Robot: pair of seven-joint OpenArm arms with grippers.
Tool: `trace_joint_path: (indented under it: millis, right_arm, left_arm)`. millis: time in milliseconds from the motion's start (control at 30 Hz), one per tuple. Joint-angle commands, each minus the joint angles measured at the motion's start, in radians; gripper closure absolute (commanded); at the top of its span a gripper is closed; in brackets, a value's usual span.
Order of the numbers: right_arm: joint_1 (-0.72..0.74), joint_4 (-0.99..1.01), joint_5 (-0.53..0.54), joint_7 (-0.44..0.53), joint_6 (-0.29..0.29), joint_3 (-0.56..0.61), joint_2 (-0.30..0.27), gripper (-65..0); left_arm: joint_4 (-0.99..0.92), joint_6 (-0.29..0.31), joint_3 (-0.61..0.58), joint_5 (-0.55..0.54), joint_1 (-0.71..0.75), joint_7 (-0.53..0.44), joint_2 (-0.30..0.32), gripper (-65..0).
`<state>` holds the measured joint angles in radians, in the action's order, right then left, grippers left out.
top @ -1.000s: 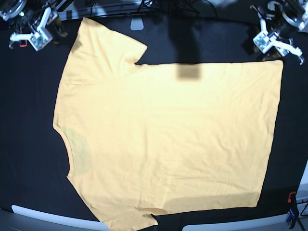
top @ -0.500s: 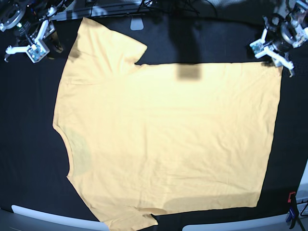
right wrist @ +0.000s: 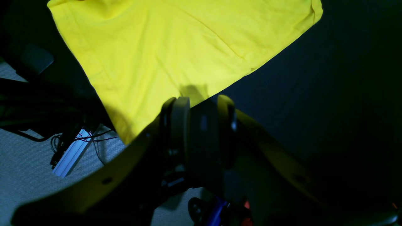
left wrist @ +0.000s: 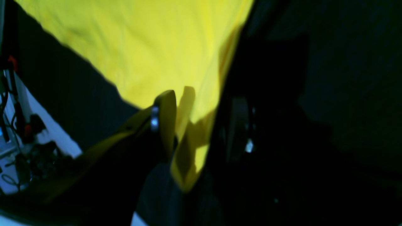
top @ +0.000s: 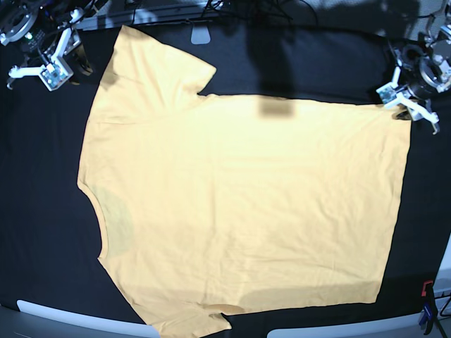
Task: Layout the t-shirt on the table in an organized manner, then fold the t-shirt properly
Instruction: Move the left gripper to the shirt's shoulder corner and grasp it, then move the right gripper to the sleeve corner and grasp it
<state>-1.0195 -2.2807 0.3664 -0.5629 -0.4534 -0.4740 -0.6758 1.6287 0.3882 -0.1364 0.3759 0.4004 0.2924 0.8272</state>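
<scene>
The pale yellow t-shirt (top: 239, 204) lies flat on the black table (top: 42, 211), collar at the left, hem at the right. My left gripper (top: 409, 107) is at the hem's far right corner. In the left wrist view (left wrist: 201, 106) its jaws stand apart with the shirt corner (left wrist: 188, 153) bunched between them. My right gripper (top: 39, 74) is open and empty over bare table, left of the far sleeve (top: 151, 63). The right wrist view shows the gripper (right wrist: 202, 106) just short of that sleeve (right wrist: 176, 47).
A grey tab (top: 201, 35) and cables lie at the table's back edge. White edge strips (top: 63, 315) run along the front. A red clamp (top: 426, 289) sits at the right front rim. A dark square shadow (top: 276, 105) falls on the shirt.
My left gripper has moved down onto the hem's far corner, and that corner has shifted slightly inward and down. My right gripper has drifted a little left and stayed open.
</scene>
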Motion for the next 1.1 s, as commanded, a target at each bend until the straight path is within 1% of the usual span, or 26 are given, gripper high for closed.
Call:
trace_joint_path:
  millis: [0,167,267,367,633,767,1000,1067]
  right_arm:
    - [-0.006,-0.017,0.000,0.018,0.000,-0.010,-0.008,-15.4]
    - [-0.006,-0.017,0.000,0.018,0.000,-0.010,-0.008,-15.4]
    - [-0.006,-0.017,0.000,0.019,0.000,-0.010,-0.008,-15.4]
    - [-0.006,-0.017,0.000,0.019,0.000,-0.010,-0.008,-15.4]
    - [-0.006,-0.017,0.000,0.015,0.000,-0.010,-0.008,-15.4]
    - [-0.006,-0.017,0.000,0.015,0.000,-0.010,-0.008,-15.4]
    - [-0.006,-0.017,0.001,0.015,0.000,-0.010,-0.008,-15.4]
    - [-0.006,-0.017,0.001,0.015,0.000,-0.010,-0.008,-15.4]
  left_arm:
    - [0.005,-0.010,0.008,0.016,-0.001,0.021,0.021,-23.2]
    - [0.021,-0.010,0.008,0.005,0.019,0.056,0.026,-23.2]
    - [0.061,-0.011,0.008,0.005,0.039,0.063,0.044,-23.2]
    - [0.092,-0.011,0.008,-0.003,0.036,0.051,0.054,-23.2]
    - [0.092,-0.011,0.008,-0.002,0.026,0.008,0.051,-23.2]
    - [0.092,-0.068,0.008,-0.002,0.026,-0.018,0.051,-23.2]
    - [0.037,-0.071,0.008,-0.002,0.026,-0.052,0.051,-23.0]
    - [0.015,-0.090,0.008,-0.002,0.023,-0.055,0.048,-23.0]
